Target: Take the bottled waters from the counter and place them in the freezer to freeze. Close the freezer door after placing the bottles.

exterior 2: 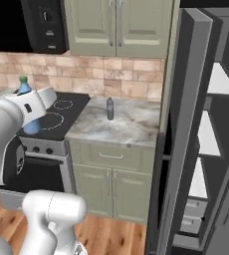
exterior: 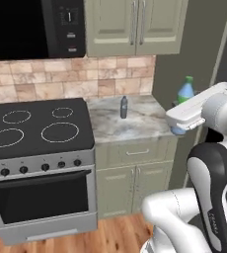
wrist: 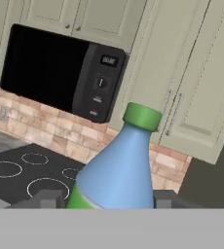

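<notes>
My gripper is shut on the clear blue bottled water with a green cap, one dark fingertip on each side of its body. It hangs in the air in front of the counter, with the gripper around the bottle. The smoky grey bottled water stands upright on the counter near the backsplash, also seen as the grey bottle. The freezer stands open at the right with white shelves, and its freezer door is swung out beside the counter.
A black stovetop over an oven sits left of the counter. A black microwave and pale green upper cabinets hang above. Lower cabinets stand over a wooden floor.
</notes>
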